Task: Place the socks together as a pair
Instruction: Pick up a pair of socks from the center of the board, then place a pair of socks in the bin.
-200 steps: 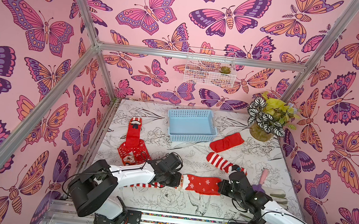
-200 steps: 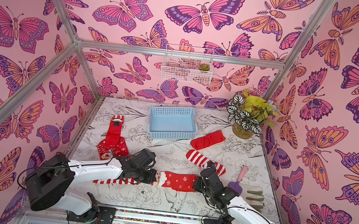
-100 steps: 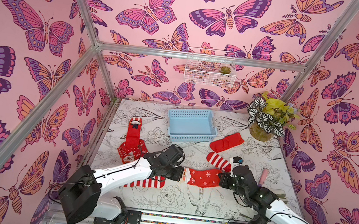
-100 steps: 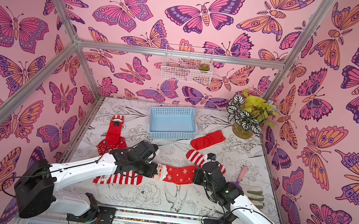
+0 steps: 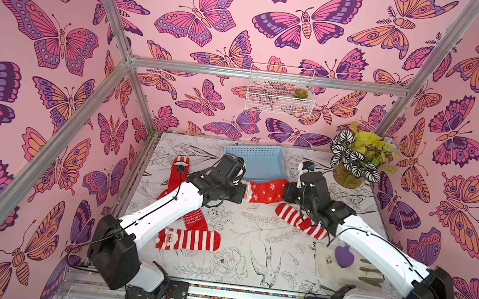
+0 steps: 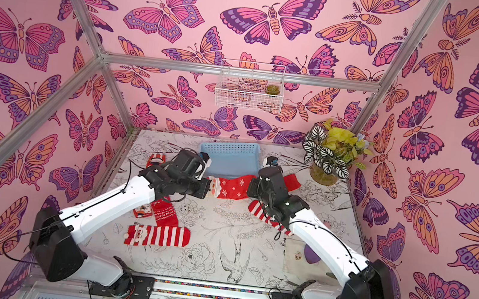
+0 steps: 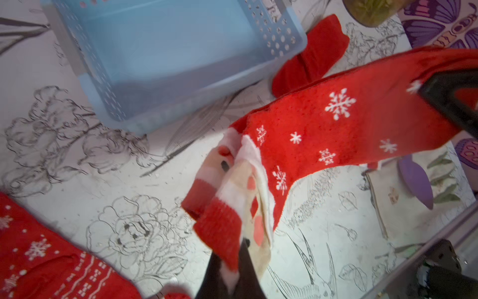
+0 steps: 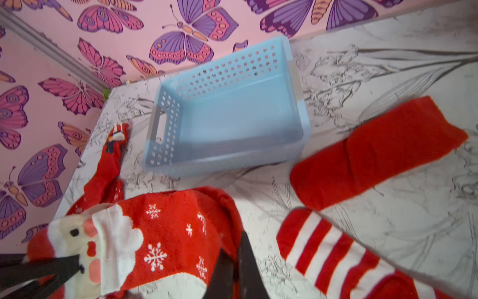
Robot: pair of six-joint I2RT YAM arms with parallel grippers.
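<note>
Stretching the snowflake socks (image 5: 264,191) beside the blue basket (image 5: 255,152), our left pincer (image 5: 243,192) and right pincer (image 5: 285,194) clamp their ends. The wire basket (image 5: 278,108) holds a succulent (image 5: 301,93).

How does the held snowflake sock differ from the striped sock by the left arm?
The snowflake sock has white snowflakes; the striped sock has red-white bands. The snowflake sock is stretched between left gripper and right gripper; the striped sock lies flat, unheld. Both have Santa cuffs.

The snowflake sock (image 7: 336,124) is fuzzy knitted cloth; the blue basket (image 8: 165,124) is smooth perforated plastic; the counter (image 5: 252,230) looks matt and printed.
</note>
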